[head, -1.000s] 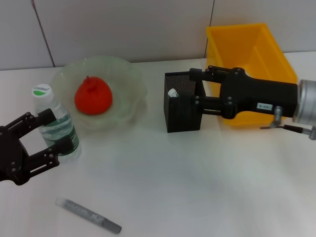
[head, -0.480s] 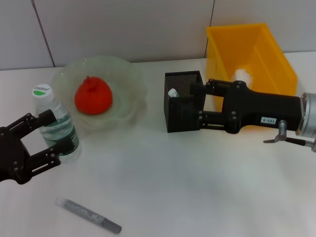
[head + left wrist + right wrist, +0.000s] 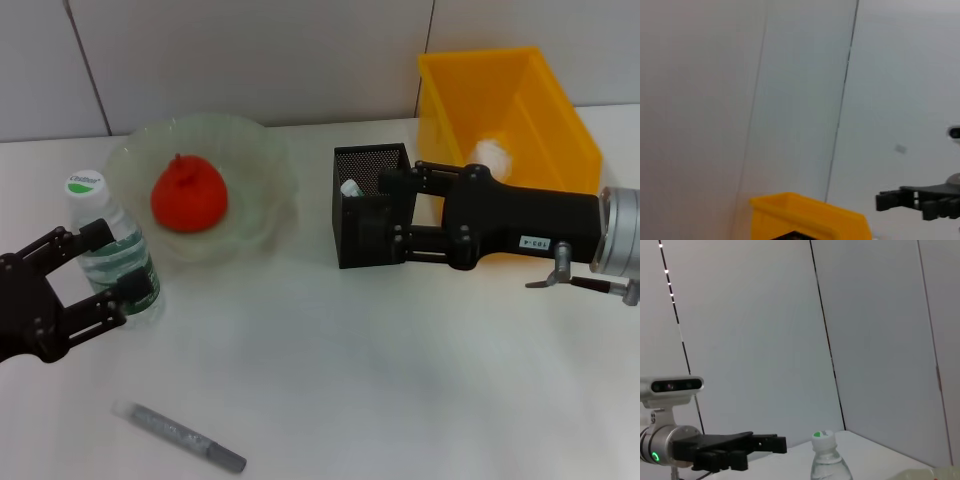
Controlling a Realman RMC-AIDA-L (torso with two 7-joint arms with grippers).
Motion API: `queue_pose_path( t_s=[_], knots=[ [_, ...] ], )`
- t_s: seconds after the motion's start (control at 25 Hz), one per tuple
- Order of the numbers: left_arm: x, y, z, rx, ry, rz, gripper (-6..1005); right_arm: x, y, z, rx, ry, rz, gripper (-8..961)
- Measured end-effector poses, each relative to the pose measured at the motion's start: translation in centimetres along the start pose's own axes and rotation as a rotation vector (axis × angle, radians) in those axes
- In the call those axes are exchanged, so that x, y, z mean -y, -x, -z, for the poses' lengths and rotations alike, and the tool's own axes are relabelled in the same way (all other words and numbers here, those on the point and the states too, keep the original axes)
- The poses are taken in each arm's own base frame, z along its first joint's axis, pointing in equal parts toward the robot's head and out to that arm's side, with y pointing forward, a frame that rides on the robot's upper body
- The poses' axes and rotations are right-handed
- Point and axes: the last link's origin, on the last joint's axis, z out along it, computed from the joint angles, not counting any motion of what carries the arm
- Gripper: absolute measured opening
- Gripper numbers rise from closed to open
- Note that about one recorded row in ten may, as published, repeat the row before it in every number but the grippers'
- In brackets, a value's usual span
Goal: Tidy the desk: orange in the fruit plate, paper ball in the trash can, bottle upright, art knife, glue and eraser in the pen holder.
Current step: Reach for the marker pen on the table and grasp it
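Against the back wall the yellow trash can (image 3: 545, 110) is holding a white paper ball (image 3: 492, 152). Nearer, the right gripper (image 3: 372, 210), fingers spread, is hovering short of the black mesh pen holder (image 3: 368, 205). Leftward, the left gripper (image 3: 105, 265) is hovering short of the upright bottle (image 3: 108, 248), jaws apart. At the front, the glue (image 3: 180, 436) is lying loose: light, stiff, likely rolling, best pinched mid-barrel.

The orange (image 3: 188, 196) sat in the pale-green fruit plate (image 3: 262, 155). The bottle (image 3: 112, 252) stood upright just beside the plate. The grey glue (image 3: 179, 436) lay flat near the table's front edge. The black pen holder (image 3: 362, 235) stood beside the yellow trash can (image 3: 540, 90), which held a white paper ball (image 3: 491, 153).
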Motion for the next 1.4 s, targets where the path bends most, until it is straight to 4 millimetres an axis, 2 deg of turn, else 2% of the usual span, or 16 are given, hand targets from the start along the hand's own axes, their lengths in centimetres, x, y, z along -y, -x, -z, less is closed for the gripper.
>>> queue_pose_path(
  t_s=[0.28, 0.52, 0.84, 1.08, 1.32, 1.4],
  knots=[
    [0.4, 0.1, 0.5, 0.053, -0.025, 0.032, 688, 0.1, -0.3, 0.0, 0.003, -0.004, -0.008, 733],
    [1.6, 0.3, 0.9, 0.223, -0.08, 0.097, 686, 0.0, -1.1, -0.1, 0.003, -0.007, -0.02, 733],
    [2.5, -2.0, 2.3, 0.398, -0.158, 0.093, 684, 0.0, -2.6, -0.5, 0.024, -0.029, -0.063, 733],
    [2.6, -4.4, 2.7, 0.55, -0.214, 0.067, 683, 0.0, -3.3, 0.0, 0.06, -0.064, -0.095, 733],
    [2.1, -6.2, 2.0, 0.633, -0.237, 0.06, 681, -0.1, -3.9, 0.1, 0.079, -0.08, -0.108, 733],
    [1.4, -6.2, 0.9, 0.735, -0.229, 0.034, 680, -0.1, -3.9, 0.2, 0.079, -0.082, -0.108, 733]
  ],
)
